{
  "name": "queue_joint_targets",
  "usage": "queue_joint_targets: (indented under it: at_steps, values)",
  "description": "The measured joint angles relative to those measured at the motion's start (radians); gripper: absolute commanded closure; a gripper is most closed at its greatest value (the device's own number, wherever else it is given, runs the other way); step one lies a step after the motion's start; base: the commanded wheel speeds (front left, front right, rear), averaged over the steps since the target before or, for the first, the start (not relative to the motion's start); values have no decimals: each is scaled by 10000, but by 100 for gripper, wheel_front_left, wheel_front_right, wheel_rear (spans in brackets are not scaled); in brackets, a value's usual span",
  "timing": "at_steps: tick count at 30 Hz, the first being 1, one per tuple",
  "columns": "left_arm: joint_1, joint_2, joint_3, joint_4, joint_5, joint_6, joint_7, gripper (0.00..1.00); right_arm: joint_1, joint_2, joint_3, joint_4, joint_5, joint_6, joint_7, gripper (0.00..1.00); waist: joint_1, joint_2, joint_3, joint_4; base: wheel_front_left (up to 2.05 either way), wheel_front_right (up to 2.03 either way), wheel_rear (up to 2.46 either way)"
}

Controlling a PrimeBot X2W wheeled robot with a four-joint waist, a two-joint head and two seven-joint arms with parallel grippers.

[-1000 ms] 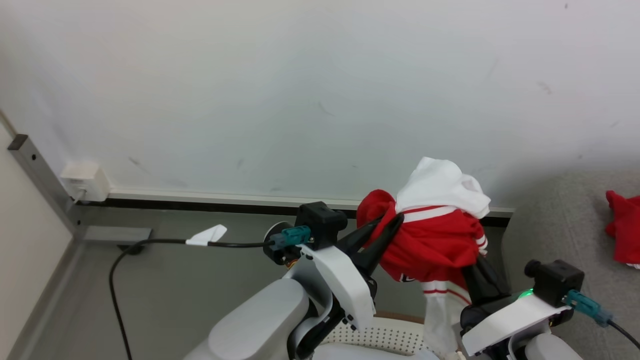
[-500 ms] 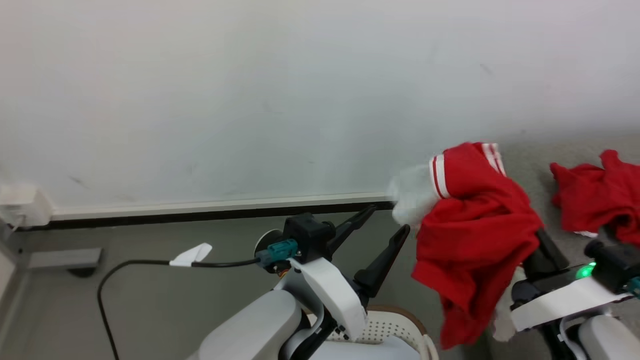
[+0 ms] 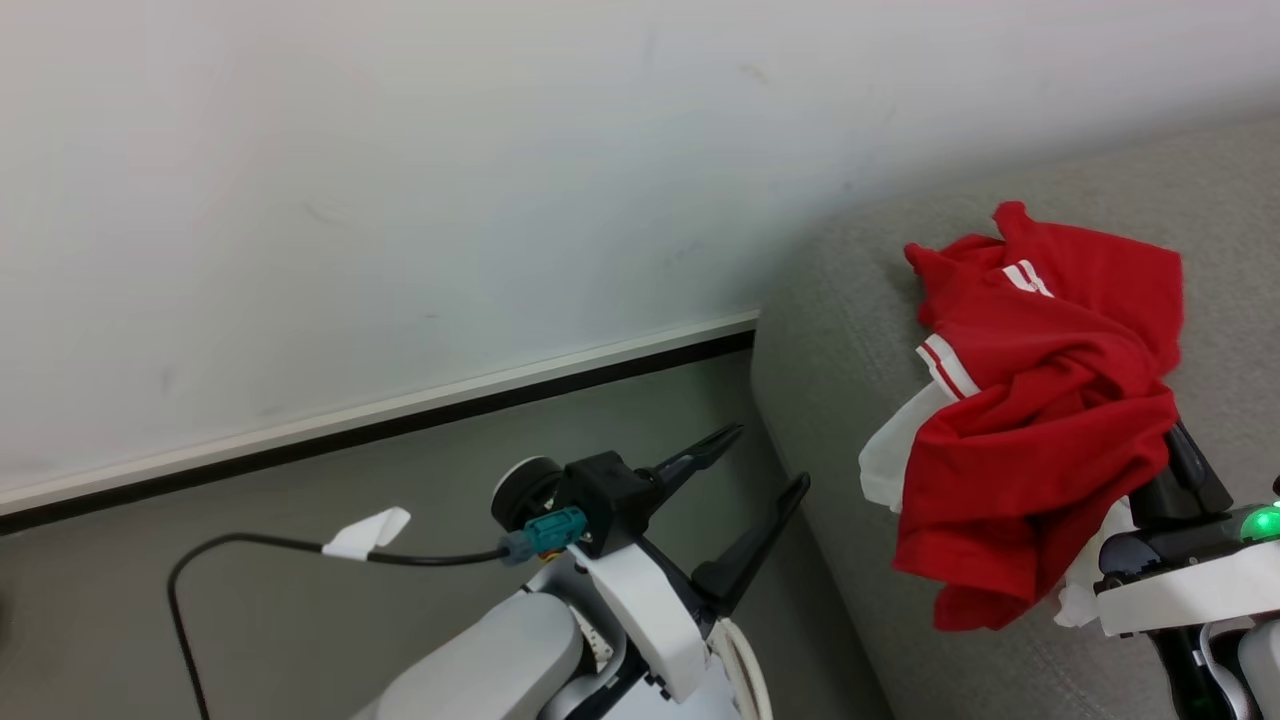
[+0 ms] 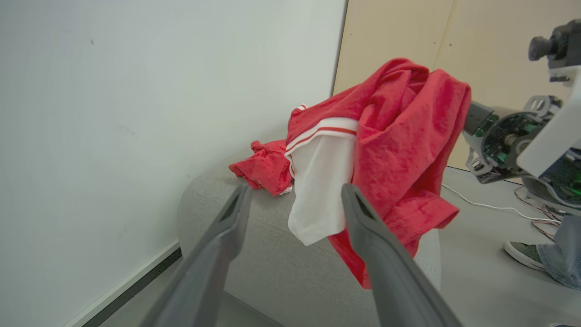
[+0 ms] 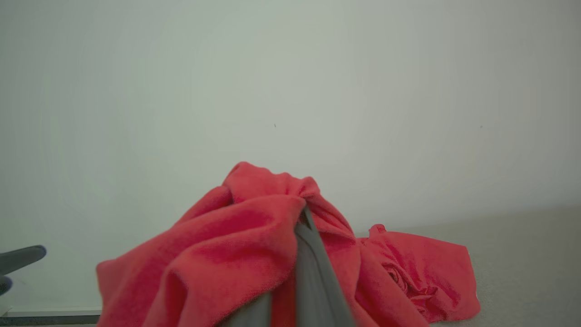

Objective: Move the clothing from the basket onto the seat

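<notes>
Now right tool (image 5: 304, 215) pinches clothing (image 3: 1040, 420) over seat (image 3: 830, 330); left tool (image 3: 768, 457) spread wide.

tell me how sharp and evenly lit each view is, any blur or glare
Head view: crisp, with flat even light and no glare apart from the green light glowing at the lower right. Left wrist view: the left fingers near the lens look soft, while the red garment is sharp. Right wrist view: the garment sits close to the lens and looks fuzzy, and the wall dims slightly toward the edges.
</notes>
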Motion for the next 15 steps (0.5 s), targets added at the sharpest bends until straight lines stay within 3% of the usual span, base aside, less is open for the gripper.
queue_joint_targets:
  at_steps: [9,15]
  values:
    - [18,63,-140,79,341,-17,-128,0,226,366,-345,-460,-71,0,0,100,0,0,451,-1470,0,0,0]
    - [-4,54,-163,56,456,-48,-157,0,226,529,-485,-677,-75,0,0,100,0,0,853,-1922,0,0,0]
